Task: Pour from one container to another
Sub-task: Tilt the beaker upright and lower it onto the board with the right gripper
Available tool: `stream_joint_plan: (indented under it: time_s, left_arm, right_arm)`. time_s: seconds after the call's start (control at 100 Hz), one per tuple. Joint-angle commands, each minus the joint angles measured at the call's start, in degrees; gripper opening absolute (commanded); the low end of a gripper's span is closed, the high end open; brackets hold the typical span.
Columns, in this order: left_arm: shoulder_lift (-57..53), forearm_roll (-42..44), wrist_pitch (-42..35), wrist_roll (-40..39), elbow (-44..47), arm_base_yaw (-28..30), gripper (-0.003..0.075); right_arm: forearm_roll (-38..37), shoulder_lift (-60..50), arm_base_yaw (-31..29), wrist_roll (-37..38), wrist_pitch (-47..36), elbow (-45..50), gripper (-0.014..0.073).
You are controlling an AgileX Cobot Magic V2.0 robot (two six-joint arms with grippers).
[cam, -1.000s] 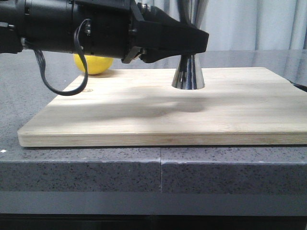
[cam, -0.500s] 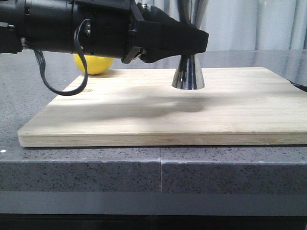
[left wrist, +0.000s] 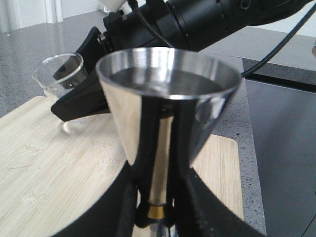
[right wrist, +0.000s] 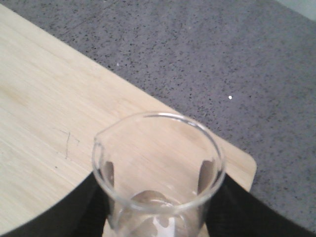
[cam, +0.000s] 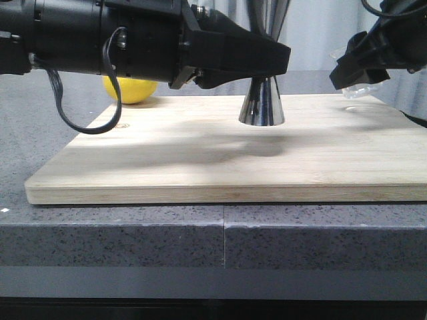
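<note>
The beaker (right wrist: pixel 158 173) sits between your right gripper's (cam: pixel 363 67) fingers, which close on its lower walls; you can see the dark pads through the glass on both sides in the right wrist view. It is carried upright, mouth up, above the right end of the cutting board (cam: pixel 200 167), with its pour lip turned toward the board's middle. Whether it holds any liquid you cannot tell from these pictures.

Working outward from that hand, the thing you are aiming for is the board's right end; the jigger (cam: pixel 262 103) stands on the board well to the beaker's left as you face forward. Your left gripper (left wrist: pixel 158 205) is clamped on it around the narrow waist, just by the gold band, so its long axis runs straight up and its wide upper cup (left wrist: pixel 168 69) opens to the ceiling. The left arm reaches in level from the left, and its black body hides much of the upper cone in the front view.

So the move turns on one line: the beaker must travel down, toward the board, and finish standing near its right end. In the left wrist view the beaker (left wrist: pixel 59 74) shows beyond the jigger's rim, near but clearly apart from it. Only the right arm needs to move, I judge; the left only has to hold the jigger steady.

A yellow fruit (cam: pixel 130 89) lies behind the board's left corner, out of the way.
</note>
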Motion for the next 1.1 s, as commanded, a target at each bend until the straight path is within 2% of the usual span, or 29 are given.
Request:
stream_joint_plan:
  time_s: [0.0, 0.36, 0.56, 0.74, 1.09]
  left_arm:
    - [-3.2, -3.0, -3.7, -0.5, -1.8, 0.0, 0.0038]
    - [-3.2, -3.0, -3.7, -0.5, -1.8, 0.0, 0.0038]
    - [-3.2, -3.0, -3.7, -0.5, -1.8, 0.0, 0.0038]
    - [-3.2, -3.0, -3.6, -0.5, -1.8, 0.0, 0.0038]
    - [-3.2, -3.0, -3.6, -0.5, -1.8, 0.0, 0.0038]
  right_arm:
    - [2.3, -1.5, -1.8, -0.4, -2.9, -2.0, 0.0291]
    - [20.2, 1.2, -6.7, -16.8, -18.2, -2.0, 0.0291]
    - [23.5, 3.4, -6.8, -22.9, -23.9, -2.0, 0.0291]
    - [25.2, 6.6, -7.2, -25.0, -28.7, -2.0, 0.0291]
    - [28.3, 10.9, -7.2, -28.9, -32.5, -2.0, 0.0291]
